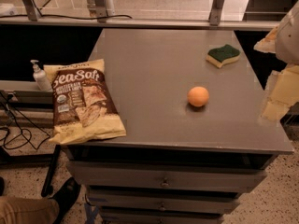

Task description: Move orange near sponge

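Observation:
The orange [198,96] is a small round fruit resting on the grey cabinet top [149,69], right of the middle and toward the front. The sponge [223,55], with a dark green top and a pale yellow base, lies at the back right of the same top, well behind the orange. My gripper [279,94] shows as pale yellow parts at the right edge of the camera view, beside the top's right side, right of the orange and apart from it.
A brown and yellow chip bag [84,101] lies on the left of the top, overhanging its front left corner. A white pump bottle [40,76] stands on a lower ledge to the left. Drawers [163,181] are below, cables [16,125] on the left, and a person's foot [65,195] at bottom left.

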{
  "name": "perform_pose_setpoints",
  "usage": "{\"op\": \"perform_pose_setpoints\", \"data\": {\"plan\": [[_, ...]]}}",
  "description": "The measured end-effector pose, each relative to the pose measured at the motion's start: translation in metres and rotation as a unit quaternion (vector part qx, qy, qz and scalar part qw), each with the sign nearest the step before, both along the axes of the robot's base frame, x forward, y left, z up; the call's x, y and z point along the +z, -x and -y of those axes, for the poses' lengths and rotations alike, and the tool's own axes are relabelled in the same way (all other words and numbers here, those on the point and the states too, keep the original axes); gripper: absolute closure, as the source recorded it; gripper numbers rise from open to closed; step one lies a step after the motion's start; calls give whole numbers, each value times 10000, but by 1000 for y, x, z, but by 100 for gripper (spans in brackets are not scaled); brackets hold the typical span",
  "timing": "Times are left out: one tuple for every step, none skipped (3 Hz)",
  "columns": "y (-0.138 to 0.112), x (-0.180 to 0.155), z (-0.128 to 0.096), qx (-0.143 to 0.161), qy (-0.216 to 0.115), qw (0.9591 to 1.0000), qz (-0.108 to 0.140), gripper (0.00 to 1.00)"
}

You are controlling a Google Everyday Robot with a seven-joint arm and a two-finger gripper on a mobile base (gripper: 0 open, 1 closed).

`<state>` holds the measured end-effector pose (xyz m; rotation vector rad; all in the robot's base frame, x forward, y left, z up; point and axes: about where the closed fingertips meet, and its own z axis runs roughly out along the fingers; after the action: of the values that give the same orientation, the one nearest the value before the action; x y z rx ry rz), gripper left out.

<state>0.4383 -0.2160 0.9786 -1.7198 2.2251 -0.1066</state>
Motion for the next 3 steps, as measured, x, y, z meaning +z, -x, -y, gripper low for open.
{"op": "perform_pose_setpoints", "data": {"plan": [[0,0,0,0,0,10000,0,0],[-2,-5,-2,-5,-258,9997,-16,0],[-8,-28,-4,-97,-882,9961,-7,0]]}}
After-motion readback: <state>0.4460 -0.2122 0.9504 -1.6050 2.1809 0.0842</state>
